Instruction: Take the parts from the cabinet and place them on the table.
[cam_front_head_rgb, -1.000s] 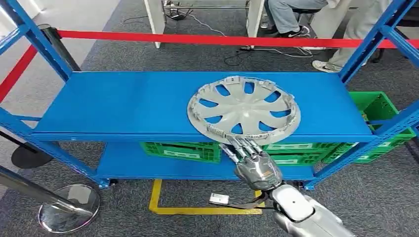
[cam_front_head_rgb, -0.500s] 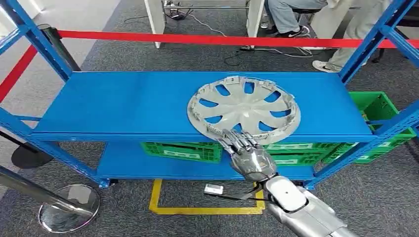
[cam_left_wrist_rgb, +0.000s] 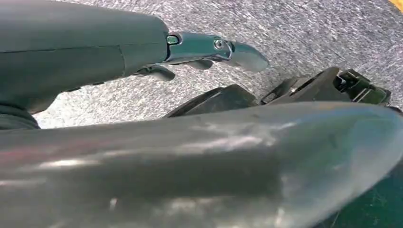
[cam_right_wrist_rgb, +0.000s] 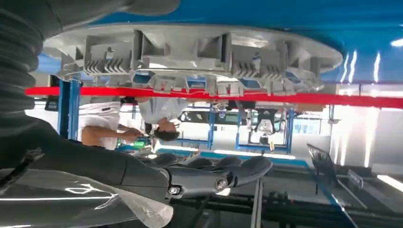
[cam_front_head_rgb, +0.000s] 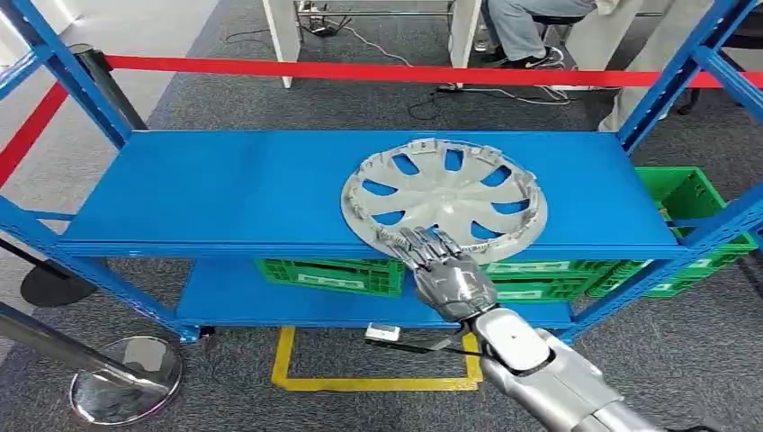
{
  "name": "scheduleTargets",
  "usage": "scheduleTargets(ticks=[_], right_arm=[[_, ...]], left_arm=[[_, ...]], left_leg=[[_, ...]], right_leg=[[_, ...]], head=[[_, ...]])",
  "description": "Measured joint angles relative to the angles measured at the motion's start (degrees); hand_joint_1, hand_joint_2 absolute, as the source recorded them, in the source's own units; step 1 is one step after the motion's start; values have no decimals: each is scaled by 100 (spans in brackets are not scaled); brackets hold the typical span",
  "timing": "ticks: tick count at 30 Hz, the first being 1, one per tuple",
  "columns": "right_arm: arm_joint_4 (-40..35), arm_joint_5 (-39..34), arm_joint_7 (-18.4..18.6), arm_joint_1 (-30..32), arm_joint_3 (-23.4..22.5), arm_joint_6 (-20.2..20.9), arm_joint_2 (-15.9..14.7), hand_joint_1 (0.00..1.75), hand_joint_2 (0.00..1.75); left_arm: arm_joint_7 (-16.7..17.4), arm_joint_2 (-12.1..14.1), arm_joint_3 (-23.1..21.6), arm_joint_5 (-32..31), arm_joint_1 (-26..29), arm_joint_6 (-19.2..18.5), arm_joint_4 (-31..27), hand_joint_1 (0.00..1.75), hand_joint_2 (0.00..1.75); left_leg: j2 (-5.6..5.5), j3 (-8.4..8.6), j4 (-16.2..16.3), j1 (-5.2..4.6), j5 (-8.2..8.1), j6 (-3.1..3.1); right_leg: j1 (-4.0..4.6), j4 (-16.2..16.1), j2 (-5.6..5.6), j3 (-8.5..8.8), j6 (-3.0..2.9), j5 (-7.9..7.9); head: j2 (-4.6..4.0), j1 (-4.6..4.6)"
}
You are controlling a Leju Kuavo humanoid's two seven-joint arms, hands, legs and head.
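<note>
The wheel cover lies flat on the top shelf of the blue rack, right of the shelf's centre, with its near rim overhanging the shelf's front edge. It is silver-grey, with curved spokes and clip tabs around its rim.

The right hand is raised at the front edge of the shelf, palm down. Its fingers are extended and slightly spread over the near rim of the wheel cover. In the right wrist view, the fingers lie straight and parallel, apart from the cover's clipped rim; they hold nothing. Whether the fingertips touch the cover cannot be determined.

The left hand hangs over grey carpet, with one finger extended and nothing in its grasp.

Green crates sit on the lower shelf. A red barrier tape runs behind the rack.
</note>
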Motion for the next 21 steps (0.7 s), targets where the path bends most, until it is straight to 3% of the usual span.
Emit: scheduleTargets(ticks=[8,21], right_arm=[[407,50,81,-277,20,287,99,0,175],[886,-15,105,-468,50,411,247,0,175]], left_arm=[[6,0,0,0,-2,-52,-35,0,0],[9,-24,0,24,7,-46,-61,0,0]], left_leg=[[0,0,0,0,1,0],[0,-1,0,0,0,0]], right_leg=[[0,1,0,0,0,0],[0,1,0,0,0,0]], head=[[0,0],[0,0]])
